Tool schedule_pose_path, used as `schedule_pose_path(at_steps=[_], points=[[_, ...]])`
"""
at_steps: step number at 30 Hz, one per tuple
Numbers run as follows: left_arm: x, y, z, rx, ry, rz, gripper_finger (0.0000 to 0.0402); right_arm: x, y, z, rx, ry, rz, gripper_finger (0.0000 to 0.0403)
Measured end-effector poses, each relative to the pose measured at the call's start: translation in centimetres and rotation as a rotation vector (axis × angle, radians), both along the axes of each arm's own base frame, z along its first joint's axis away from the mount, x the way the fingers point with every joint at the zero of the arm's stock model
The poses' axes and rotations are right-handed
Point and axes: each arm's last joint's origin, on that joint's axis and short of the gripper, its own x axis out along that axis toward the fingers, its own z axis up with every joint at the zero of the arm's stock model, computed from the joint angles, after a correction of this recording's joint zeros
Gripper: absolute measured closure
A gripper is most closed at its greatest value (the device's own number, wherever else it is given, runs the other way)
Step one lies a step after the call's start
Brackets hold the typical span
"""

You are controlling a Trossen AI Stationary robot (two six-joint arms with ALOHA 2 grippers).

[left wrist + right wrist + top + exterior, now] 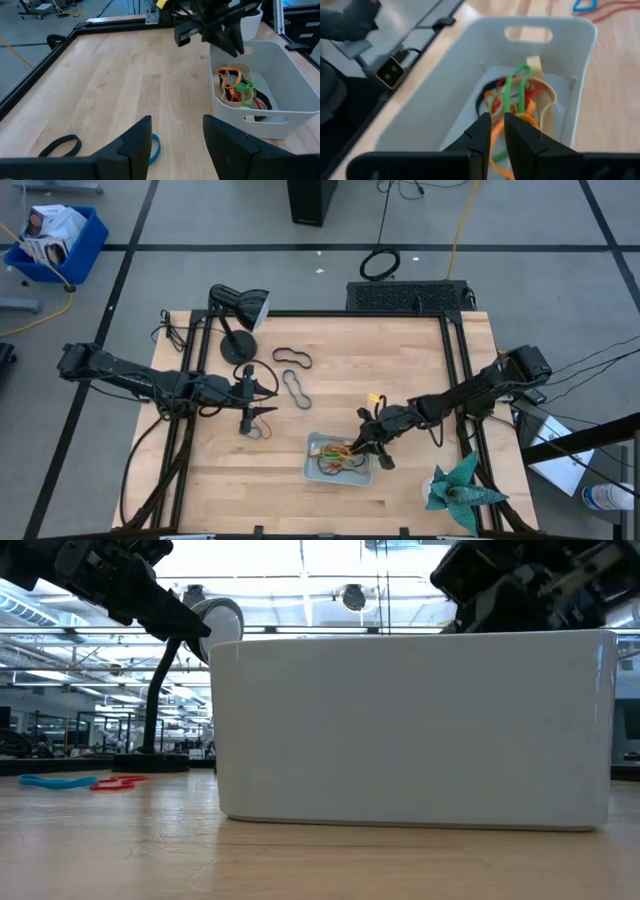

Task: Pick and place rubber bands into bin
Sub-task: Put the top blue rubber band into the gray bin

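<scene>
The bin [338, 459] lies with its long axis across the table, near the front edge. The right gripper [493, 131], fingers nearly pressed together, hangs over the rubber bands [517, 102] heaped inside. The left gripper [176, 137], spread, hovers well apart, above a blue band [155, 148].

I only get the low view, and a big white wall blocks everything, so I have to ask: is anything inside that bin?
Observer: Yes. The bin holds a tangle of orange, green, red and tan rubber bands.
Operator: Where's the right hand?
Observer: The right hand hangs over that tangle.
Operator: And the left hand?
Observer: The left hand waits open above the blue band.
Operator: Any others outside?
Observer: One black band lies near the lamp, a blue one beside it.
</scene>
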Motion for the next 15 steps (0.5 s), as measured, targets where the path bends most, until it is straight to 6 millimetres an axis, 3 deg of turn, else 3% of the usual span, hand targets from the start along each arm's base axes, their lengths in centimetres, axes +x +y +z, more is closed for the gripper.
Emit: schedule_pose_path(at_steps=[8,15], points=[[0.0,0.0,0.0,0.0,0.0,0.0,0.0217,-0.9,-0.5,3.4,0.01,-0.124,0.004,0.0323],[0.0,0.0,0.0,0.0,0.0,0.0,0.0217,-3.5,-2.8,8.0,0.031,-0.223,-0.061,0.0287]])
